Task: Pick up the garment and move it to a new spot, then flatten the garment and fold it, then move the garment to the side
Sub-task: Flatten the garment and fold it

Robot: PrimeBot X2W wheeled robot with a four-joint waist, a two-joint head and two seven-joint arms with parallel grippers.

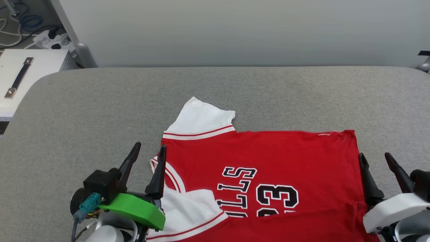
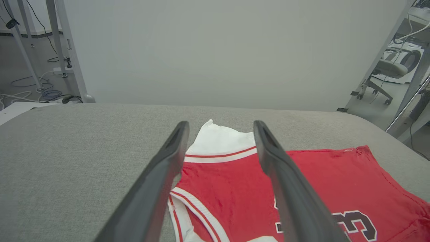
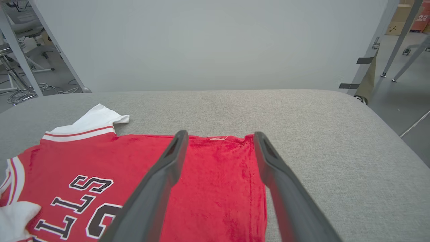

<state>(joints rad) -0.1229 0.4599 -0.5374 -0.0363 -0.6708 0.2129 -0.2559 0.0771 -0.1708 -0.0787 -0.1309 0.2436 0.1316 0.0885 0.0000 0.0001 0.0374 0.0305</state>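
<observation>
**Left jaws.** Two dark fingers (image 1: 156, 178) (image 2: 158, 181) stand wide apart and hold nothing. The striped collar edge of the garment (image 1: 268, 158) (image 2: 228, 188) (image 3: 208, 188) lies under and between their tips. Neither finger touches the cloth. A green part (image 1: 137, 210) sits on the wrist behind them.

**Right jaws.** Two dark fingers (image 1: 368, 178) (image 3: 158, 181) are also spread wide and grip nothing. The hem end of the garment lies beneath them in the right wrist view. In the head view the inner finger is just beside the hem edge.

**Garment.** The red jersey with black, white-outlined lettering and the number 23 lies partly folded on the grey padded surface (image 1: 268, 94) (image 2: 67, 151) (image 3: 336, 134). It spans the stretch from the left jaws to the right jaws.
- One white sleeve (image 1: 200, 117) (image 2: 221, 137) (image 3: 94, 119) points away, beyond the left jaws' tips.
- The other white sleeve (image 1: 188, 208) lies folded onto the red body, just inward of the left jaws.

**Surroundings.**
- A pale panel (image 1: 235, 30) stands past the far edge of the surface, ahead of both jaws.
- A white box with a black strap handle (image 1: 20, 77) sits outward of the left jaws, off the surface.
- A power strip with cables (image 1: 50, 38) is on the floor beyond that box.
</observation>
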